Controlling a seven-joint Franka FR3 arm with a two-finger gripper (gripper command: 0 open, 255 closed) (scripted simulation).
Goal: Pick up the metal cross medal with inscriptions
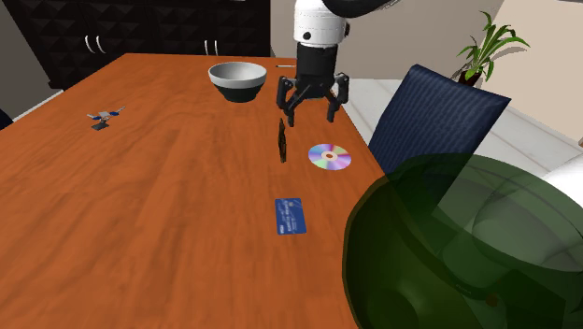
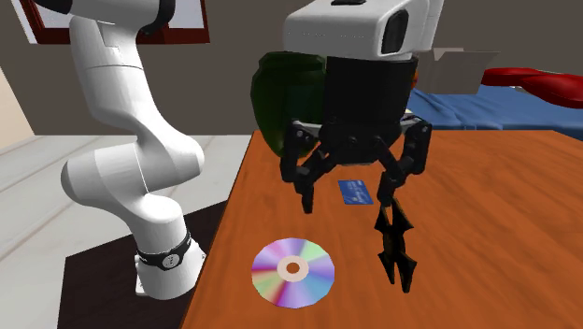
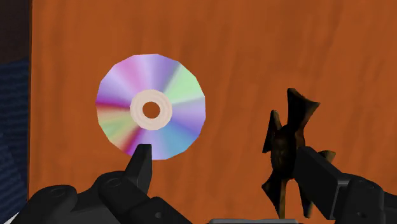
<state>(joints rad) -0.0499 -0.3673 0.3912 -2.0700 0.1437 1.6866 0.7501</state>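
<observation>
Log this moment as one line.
gripper open | dark cross medal on edge at one fingertip, not clasped | CD flat beside it

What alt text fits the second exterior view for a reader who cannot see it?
An open black gripper hangs over a brown table, a dark cross medal upright at one fingertip, not clasped between the two. A rainbow disc lies below by the table's edge, a blue card behind.
</observation>
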